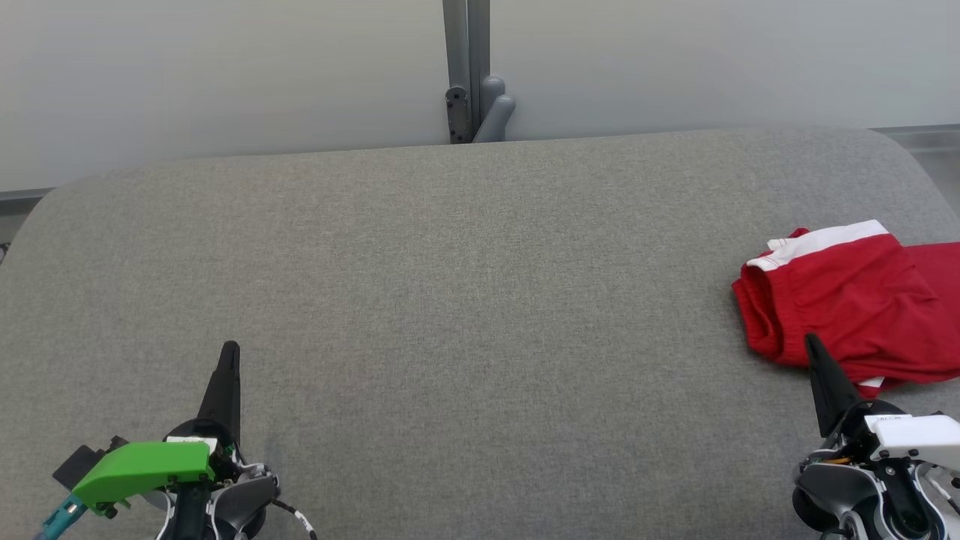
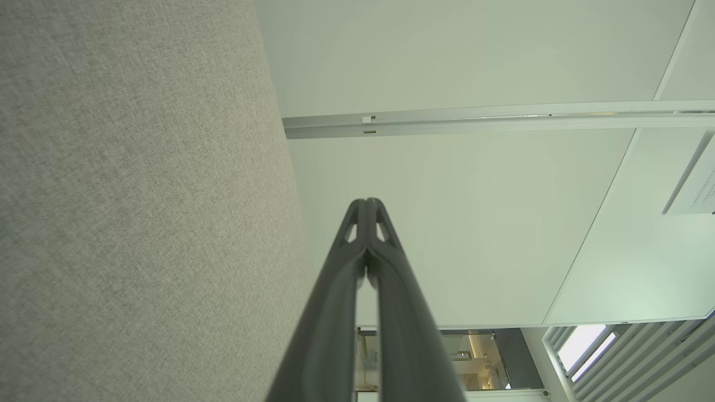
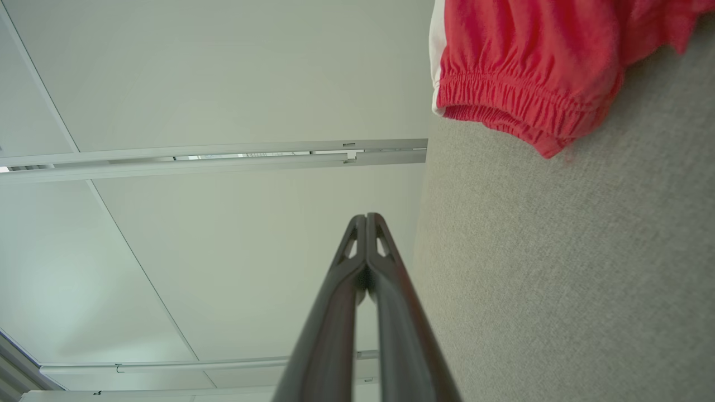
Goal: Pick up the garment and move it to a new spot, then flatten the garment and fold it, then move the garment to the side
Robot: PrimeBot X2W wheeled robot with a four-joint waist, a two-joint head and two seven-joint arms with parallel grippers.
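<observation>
The garment [image 1: 847,300] is a pair of red shorts with a white stripe, folded and lying at the far right of the grey fabric table [image 1: 465,285]; its right part runs off the head view. The right wrist view shows its gathered red waistband [image 3: 519,106] at the top right. My right gripper [image 1: 811,343] stands shut at the lower right, its tip over the garment's near edge, nothing between its fingers [image 3: 366,218]. At the lower left my left gripper [image 1: 229,348] is shut and empty above bare table, its fingertips [image 2: 366,202] pressed together.
A pale wall panel with a grey metal post and bracket [image 1: 472,97] stands behind the table's far edge. The table has rounded far corners. Grey cloth surface spreads wide between the two grippers.
</observation>
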